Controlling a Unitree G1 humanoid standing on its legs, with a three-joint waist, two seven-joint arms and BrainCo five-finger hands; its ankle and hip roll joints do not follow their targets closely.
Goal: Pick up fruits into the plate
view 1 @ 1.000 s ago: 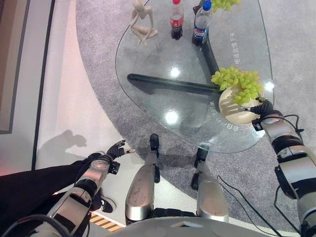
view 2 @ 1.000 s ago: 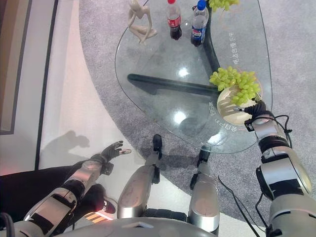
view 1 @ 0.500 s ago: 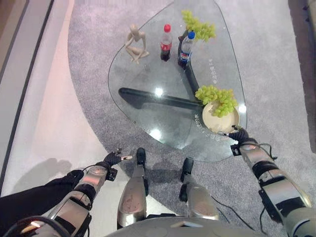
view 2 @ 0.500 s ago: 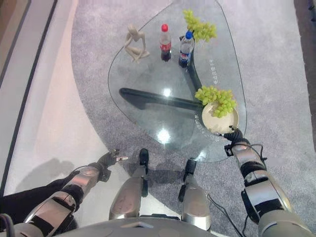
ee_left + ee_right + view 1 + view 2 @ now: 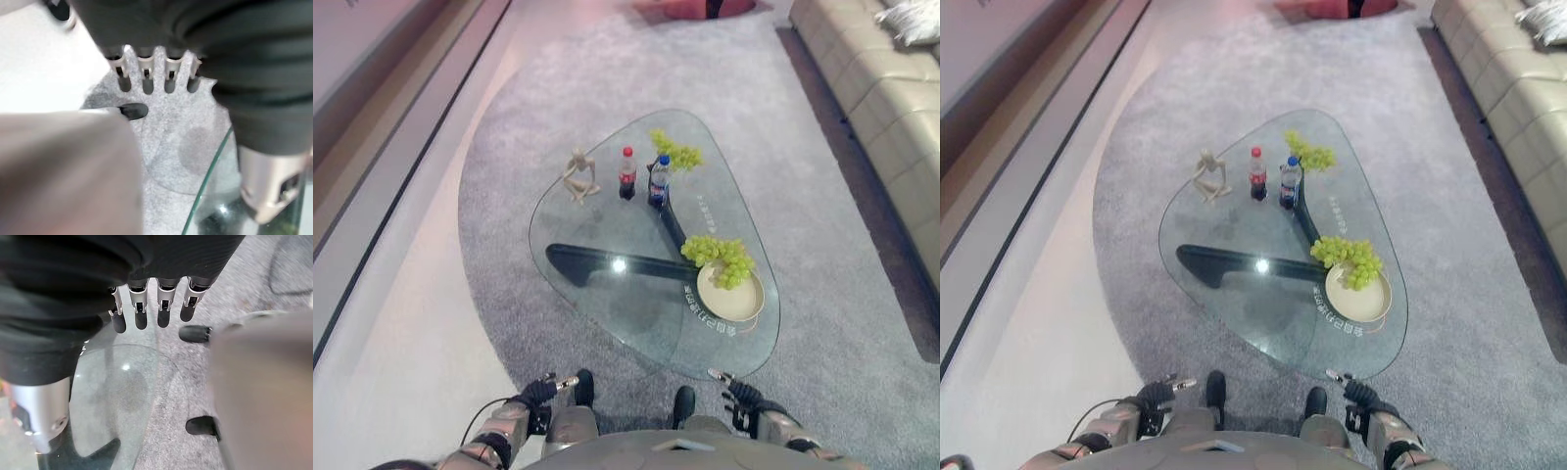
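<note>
Green grapes (image 5: 720, 257) draped over plate (image 5: 730, 297) rim on table (image 5: 607, 294); second bunch (image 5: 677, 154) well apart. My left robot hand (image 5: 546, 388) and right robot hand (image 5: 736, 392) relaxed, empty. Risk: rim bunch sliding off

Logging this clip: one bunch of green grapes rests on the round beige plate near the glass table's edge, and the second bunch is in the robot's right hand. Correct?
Not quite. The second bunch of green grapes lies on the glass table beyond the two bottles, as the left eye view shows. The right hand is open and empty. The first bunch does rest on the round beige plate.
</note>
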